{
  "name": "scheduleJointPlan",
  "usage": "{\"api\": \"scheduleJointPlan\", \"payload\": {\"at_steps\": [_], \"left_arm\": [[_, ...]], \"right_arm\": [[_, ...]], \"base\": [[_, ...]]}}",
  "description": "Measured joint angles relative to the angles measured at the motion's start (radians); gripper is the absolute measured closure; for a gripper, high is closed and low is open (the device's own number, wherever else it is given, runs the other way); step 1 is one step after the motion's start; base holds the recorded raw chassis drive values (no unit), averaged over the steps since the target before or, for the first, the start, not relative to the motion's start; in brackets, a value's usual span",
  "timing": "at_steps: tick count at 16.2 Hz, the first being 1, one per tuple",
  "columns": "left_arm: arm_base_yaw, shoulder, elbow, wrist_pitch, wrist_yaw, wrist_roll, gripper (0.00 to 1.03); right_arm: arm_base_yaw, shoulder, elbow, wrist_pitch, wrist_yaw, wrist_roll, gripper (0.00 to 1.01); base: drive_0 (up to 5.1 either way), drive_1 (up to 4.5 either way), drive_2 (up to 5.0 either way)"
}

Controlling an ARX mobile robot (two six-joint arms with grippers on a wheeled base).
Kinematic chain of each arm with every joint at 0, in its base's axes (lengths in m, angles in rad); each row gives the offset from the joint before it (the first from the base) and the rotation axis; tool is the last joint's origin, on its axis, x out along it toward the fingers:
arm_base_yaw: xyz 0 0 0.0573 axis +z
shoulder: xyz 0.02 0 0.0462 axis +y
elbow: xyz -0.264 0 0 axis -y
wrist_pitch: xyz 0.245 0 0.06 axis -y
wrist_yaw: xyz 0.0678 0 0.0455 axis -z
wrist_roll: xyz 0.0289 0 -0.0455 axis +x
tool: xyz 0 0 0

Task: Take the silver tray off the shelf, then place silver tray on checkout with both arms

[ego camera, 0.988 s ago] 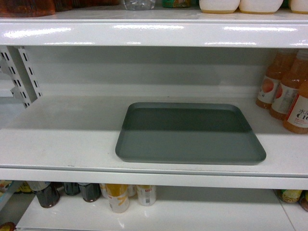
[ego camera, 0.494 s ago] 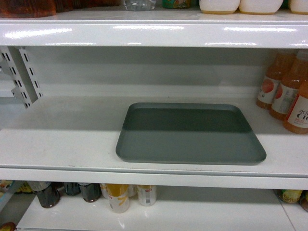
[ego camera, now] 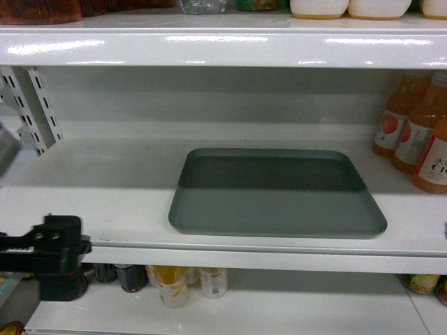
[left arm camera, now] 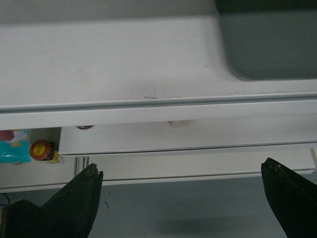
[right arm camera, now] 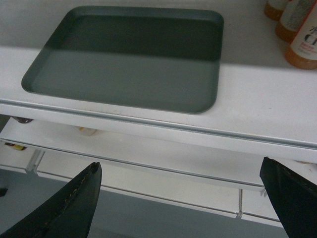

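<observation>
Left wrist view: our left gripper spreads wide below the shelf lip, short of the tray. Our right gripper gapes too, the tray flat beyond, untouched. Orange bottles stand right; their labels are unreadable. Bare board lies left.

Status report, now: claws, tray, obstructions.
Both claws open, left claw and right claw below the shelf lip. Grey-green tray flat on shelf, untouched. Orange bottles right of tray, apart.
</observation>
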Motion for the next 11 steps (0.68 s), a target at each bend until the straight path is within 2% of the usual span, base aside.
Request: {"api": "scheduleJointPlan", "payload": {"at_steps": [4,5,6,7,8,11], "left_arm": [[-0.026,0.304,0.212,-0.007,0.01,0.0,0.05],[-0.026,0.393,0.302,-0.026,0.008,-0.001,0.05],[-0.027,0.444,0.364,-0.049,0.018,-0.005,0.05],[-0.031,0.494,0.42,-0.053,0.013,-0.005,0.05],[-0.031,0.649,0.623,-0.158,0.02,-0.03,0.05],[-0.035,0.75,0.799,-0.246,0.016,-0.051,0.05]], "right_arm": [[0.006,0.355,0.203,0.027,0.002,0.041,0.03],[0.006,0.466,0.295,0.011,0.003,0.057,0.03],[0.006,0.531,0.353,0.01,0.025,0.058,0.03],[0.006,0.59,0.412,-0.01,0.035,0.059,0.03],[0.006,0.772,0.614,-0.106,0.068,0.066,0.03],[0.005,0.963,0.838,-0.22,0.112,0.085,0.03]], "base": [[0.0,0.0,0.0],[0.0,0.0,0.0],[0.0,0.0,0.0],[0.0,0.0,0.0],[0.0,0.0,0.0],[0.0,0.0,0.0]]}}
